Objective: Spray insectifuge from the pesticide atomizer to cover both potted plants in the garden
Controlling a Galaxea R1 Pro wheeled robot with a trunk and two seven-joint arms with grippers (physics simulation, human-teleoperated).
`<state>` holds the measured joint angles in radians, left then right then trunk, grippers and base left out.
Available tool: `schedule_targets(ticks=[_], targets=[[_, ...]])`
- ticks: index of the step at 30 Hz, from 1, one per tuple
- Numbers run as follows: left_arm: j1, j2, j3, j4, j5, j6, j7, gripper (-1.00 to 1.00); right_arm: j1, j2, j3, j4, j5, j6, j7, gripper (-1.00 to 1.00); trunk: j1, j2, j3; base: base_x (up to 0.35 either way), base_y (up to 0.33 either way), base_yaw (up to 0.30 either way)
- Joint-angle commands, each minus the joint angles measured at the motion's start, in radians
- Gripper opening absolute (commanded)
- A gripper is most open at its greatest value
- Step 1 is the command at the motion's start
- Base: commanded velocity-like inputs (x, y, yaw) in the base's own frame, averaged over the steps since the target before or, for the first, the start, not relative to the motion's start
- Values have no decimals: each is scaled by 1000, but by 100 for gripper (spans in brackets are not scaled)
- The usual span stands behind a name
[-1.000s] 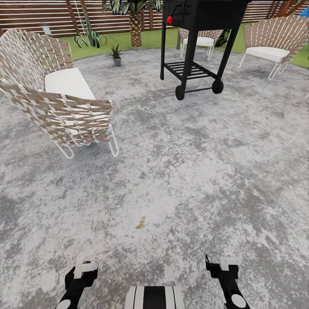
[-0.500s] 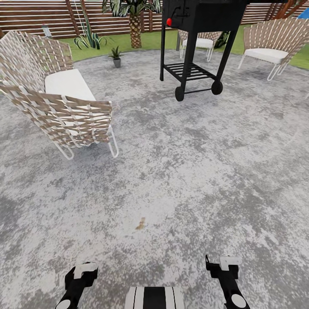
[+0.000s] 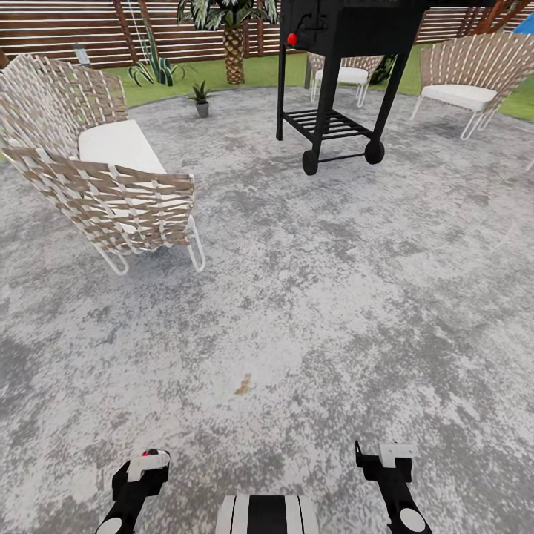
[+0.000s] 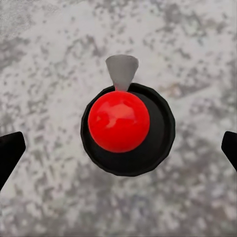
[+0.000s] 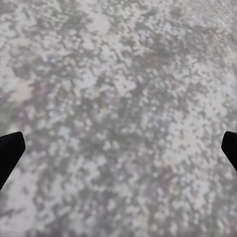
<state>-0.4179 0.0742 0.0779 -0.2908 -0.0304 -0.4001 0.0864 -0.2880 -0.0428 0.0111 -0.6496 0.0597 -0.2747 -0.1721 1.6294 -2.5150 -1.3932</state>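
Note:
The pesticide atomizer [image 4: 123, 126] appears from above in the left wrist view as a red top on a dark round body, centred between the dark fingers [image 4: 10, 153]. Those fingers stand wide apart and do not touch it. In the head view its red top [image 3: 152, 452] shows at my left gripper [image 3: 141, 475], low over the paving. I cannot tell whether the bottle rests on the ground. My right gripper [image 3: 386, 463] is open over bare paving. One small potted plant [image 3: 201, 96] in a grey pot stands at the patio's far edge; the second is out of view.
A woven sofa [image 3: 111, 170] stands to the left and a black wheeled grill [image 3: 337, 81] ahead. Two woven chairs [image 3: 467, 81] sit at the back right. Lawn [image 3: 252, 67], a palm and the slatted fence [image 3: 67, 30] lie beyond the mottled patio [image 3: 311, 297].
The far scene has slid a few pixels, so the camera has shifted slightly. Both grippers stay where they were, but the atomizer's red top has come into view at the left one.

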Motion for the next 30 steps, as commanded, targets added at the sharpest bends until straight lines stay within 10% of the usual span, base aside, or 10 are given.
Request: schedule_targets(ticks=[1, 30], targets=[[0, 0, 3, 1, -3, -3, 1, 100, 0, 0, 1, 1, 6, -1, -6, 100, 0, 0, -1, -2, 0, 0], [0, 0, 4, 0, -3, -3, 1, 100, 0, 0, 1, 2, 6, -1, -6, 100, 0, 0, 1, 9, 0, 0]])
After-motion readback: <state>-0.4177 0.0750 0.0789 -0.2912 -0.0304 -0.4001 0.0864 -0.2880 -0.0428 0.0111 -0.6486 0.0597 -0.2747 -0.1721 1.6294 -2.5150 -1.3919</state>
